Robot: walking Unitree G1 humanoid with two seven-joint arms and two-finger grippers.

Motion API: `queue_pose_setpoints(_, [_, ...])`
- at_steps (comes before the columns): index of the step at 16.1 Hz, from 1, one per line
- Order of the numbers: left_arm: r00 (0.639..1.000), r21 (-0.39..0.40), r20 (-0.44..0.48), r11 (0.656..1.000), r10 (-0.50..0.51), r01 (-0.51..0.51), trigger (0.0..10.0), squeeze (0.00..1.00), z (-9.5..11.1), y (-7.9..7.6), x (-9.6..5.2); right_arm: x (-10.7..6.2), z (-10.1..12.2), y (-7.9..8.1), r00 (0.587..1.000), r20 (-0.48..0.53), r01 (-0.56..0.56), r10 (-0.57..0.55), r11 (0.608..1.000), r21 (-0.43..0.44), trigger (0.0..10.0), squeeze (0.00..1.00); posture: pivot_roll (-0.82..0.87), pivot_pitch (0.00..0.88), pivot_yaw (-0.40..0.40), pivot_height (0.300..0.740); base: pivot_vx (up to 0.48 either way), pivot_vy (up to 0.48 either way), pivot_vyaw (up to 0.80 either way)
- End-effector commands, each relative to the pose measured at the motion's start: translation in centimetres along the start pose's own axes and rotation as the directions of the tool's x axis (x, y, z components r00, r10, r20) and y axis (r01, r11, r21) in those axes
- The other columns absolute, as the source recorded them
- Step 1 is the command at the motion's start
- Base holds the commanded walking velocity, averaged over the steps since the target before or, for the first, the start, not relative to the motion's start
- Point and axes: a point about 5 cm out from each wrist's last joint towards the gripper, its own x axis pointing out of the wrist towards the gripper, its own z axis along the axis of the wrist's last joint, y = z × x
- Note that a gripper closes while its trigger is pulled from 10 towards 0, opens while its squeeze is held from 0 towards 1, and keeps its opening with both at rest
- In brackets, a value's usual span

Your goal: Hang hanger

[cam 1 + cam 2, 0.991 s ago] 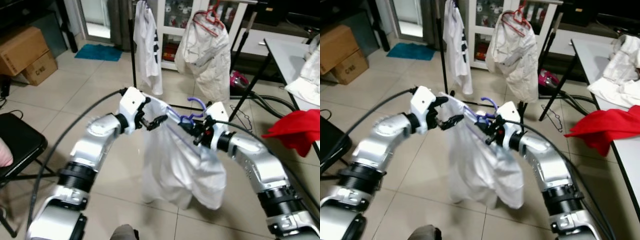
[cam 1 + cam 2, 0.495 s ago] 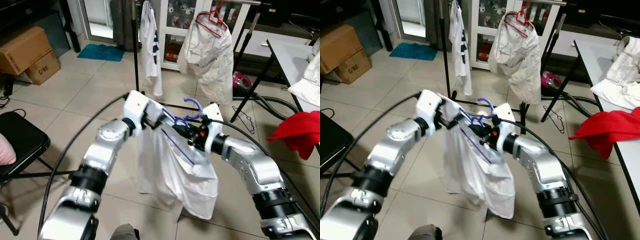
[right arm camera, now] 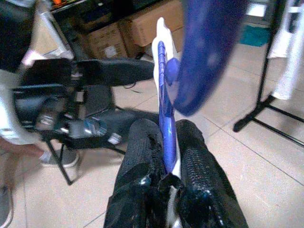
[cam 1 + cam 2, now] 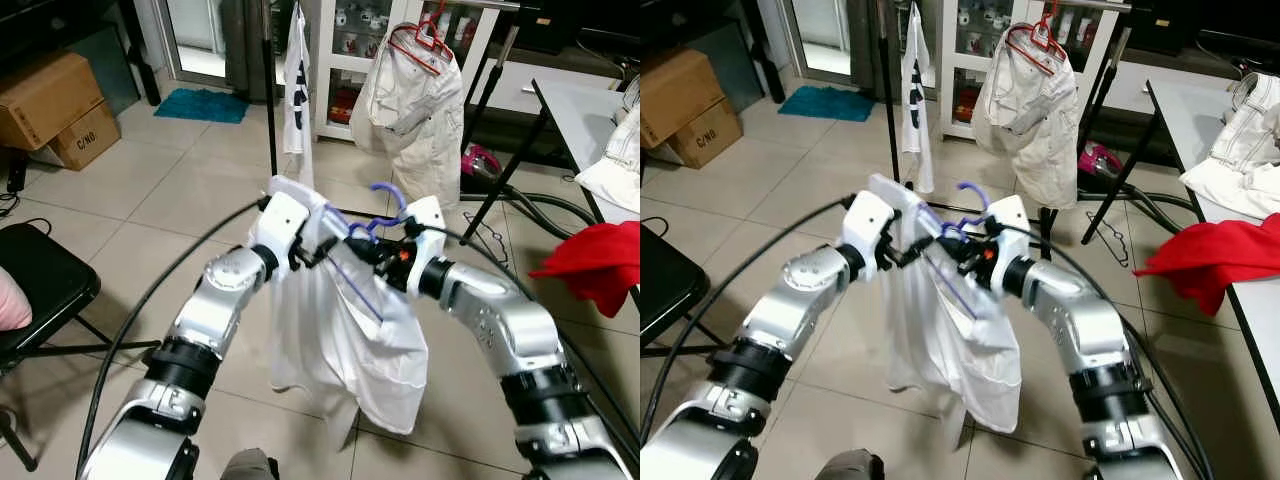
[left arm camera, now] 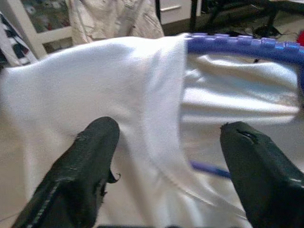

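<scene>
While the right gripper clenches its ribbed black fingers on the thin neck of the blue plastic hanger, a limp white garment drapes from it above the glossy tiled floor. Beside it, the left gripper stands spread apart at the cloth's smooth shoulder. Beyond, a black metal rack carries a cream garment on a red hanger.

Head views look down at the shirt; wrist views sit close against it.
</scene>
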Motion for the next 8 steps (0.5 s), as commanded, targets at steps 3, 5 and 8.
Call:
queue_pose_setpoints(3, [0.998,-0.008,0.011,0.998,0.061,-0.061,0.8,0.00,0.06,0.53,0.03,-0.31,1.34,-1.40,0.997,0.053,0.051,-0.052,0.998,0.025,10.0,0.00,0.08,0.000,-0.031,0.740,0.000,0.000,0.00])
queue_pose_setpoints(5, [0.998,-0.012,0.007,0.998,0.061,-0.061,0.0,0.00,-0.01,0.50,0.12,-0.24,1.53,-1.56,0.997,0.060,0.051,-0.054,0.998,0.038,10.0,0.00,0.09,0.000,-0.034,0.740,0.000,0.000,0.00])
queue_pose_setpoints(8, [0.999,-0.012,0.019,0.999,0.046,-0.046,0.0,0.00,0.13,0.56,0.23,-0.07,1.60,-1.39,0.997,0.066,0.026,-0.029,0.999,0.045,10.0,0.00,0.09,0.000,-0.035,0.740,0.000,0.000,0.00])
